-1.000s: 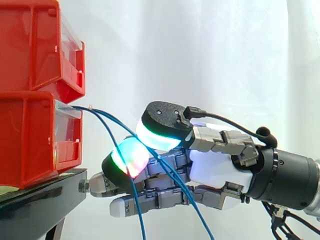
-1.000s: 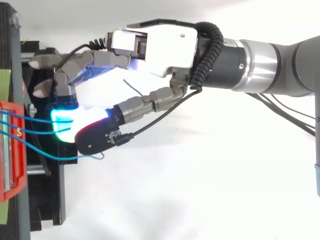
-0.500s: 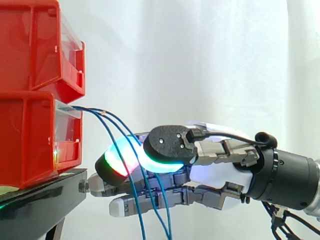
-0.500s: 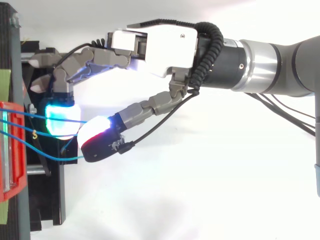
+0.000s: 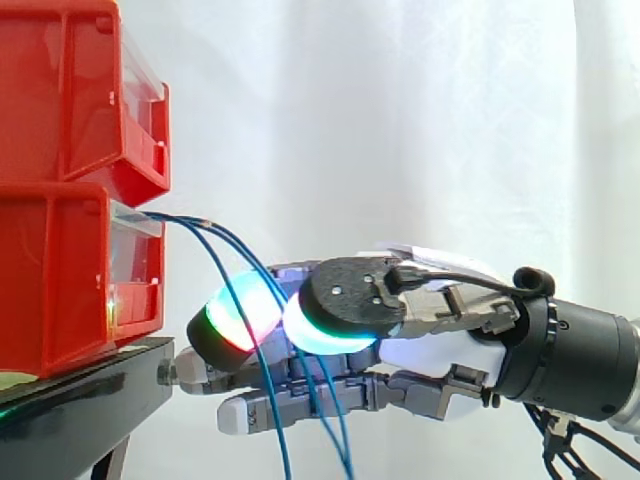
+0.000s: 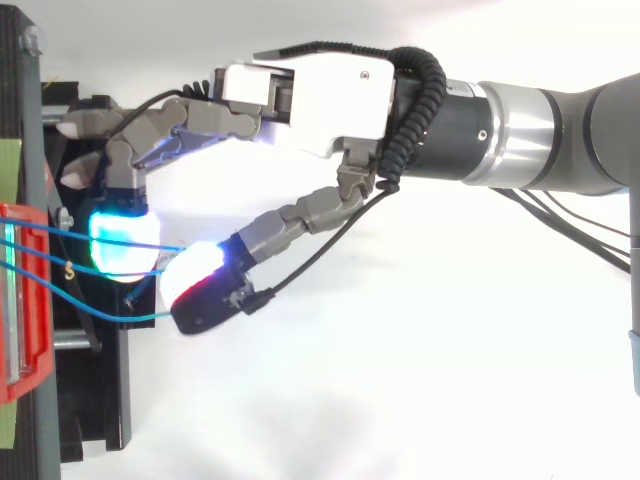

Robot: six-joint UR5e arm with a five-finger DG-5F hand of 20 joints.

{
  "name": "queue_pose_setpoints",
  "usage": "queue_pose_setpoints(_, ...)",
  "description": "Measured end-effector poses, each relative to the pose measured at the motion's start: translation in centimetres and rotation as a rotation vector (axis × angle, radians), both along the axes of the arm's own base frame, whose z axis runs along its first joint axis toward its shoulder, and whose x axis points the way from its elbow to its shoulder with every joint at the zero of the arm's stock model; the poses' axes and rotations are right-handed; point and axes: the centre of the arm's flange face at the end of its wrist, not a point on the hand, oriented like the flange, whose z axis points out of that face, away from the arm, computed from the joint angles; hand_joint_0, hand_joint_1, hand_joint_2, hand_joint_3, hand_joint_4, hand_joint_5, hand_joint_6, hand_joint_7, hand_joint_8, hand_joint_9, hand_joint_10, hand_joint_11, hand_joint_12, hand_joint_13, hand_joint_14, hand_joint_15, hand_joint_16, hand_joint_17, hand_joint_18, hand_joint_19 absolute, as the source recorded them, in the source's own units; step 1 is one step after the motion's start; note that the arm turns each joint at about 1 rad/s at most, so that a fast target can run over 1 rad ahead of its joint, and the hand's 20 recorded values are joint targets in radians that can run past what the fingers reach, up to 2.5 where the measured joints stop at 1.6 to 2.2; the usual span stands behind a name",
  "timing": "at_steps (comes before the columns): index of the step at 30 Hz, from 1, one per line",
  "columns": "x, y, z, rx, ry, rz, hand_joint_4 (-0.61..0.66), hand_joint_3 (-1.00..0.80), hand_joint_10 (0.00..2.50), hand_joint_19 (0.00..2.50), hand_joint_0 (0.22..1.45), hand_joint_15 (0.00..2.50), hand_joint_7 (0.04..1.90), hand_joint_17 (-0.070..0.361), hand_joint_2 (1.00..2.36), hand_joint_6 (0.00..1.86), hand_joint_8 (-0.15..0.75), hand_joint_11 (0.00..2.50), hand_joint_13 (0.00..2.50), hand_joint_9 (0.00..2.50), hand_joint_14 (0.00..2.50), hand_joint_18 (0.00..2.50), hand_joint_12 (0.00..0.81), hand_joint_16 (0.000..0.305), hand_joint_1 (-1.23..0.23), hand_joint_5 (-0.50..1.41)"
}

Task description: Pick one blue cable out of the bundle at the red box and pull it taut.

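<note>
Pinching blue cable near red box, hand thumb lower than before.

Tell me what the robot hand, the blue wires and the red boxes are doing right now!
Robot hand with glowing pads: curled, thumb and finger pinched together on the cables.
Thin blue cables: slack, drooping from the lower bin, not taut.
Red plastic bins: stacked one on the other on the black stand.

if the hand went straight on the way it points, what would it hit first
Likely the black stand, just below the lower red bin; the hand points slightly up, close to its edge, though depth is unclear.
</note>
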Motion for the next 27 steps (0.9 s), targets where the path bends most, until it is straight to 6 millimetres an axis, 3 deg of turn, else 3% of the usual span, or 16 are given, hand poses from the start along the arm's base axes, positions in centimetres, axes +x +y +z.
queue_pose_setpoints(6,-0.01,0.02,-0.03,0.000,0.002,0.000,0.27,-0.50,0.00,0.14,0.60,0.00,0.87,0.135,1.00,0.76,0.303,0.14,0.17,0.42,0.00,0.36,0.377,0.060,-1.00,-0.19)
queue_pose_setpoints(11,0.00,0.02,-0.01,0.000,0.001,0.000,0.28,-0.50,0.00,0.17,0.55,0.00,0.92,0.138,1.00,0.73,0.327,0.14,0.18,0.48,0.00,0.36,0.382,0.062,-0.87,-0.16)
queue_pose_setpoints(17,0.01,0.04,0.00,0.000,0.001,0.000,0.27,-0.42,0.00,0.20,0.59,0.00,0.99,0.134,1.01,0.70,0.324,0.13,0.20,0.52,0.00,0.35,0.371,0.060,-0.69,-0.13)
queue_pose_setpoints(27,-0.01,0.05,-0.02,0.000,0.002,0.002,0.26,-0.34,0.00,0.23,0.59,0.00,1.08,0.132,1.01,0.65,0.324,0.12,0.18,0.53,0.00,0.31,0.371,0.059,-0.55,-0.12)
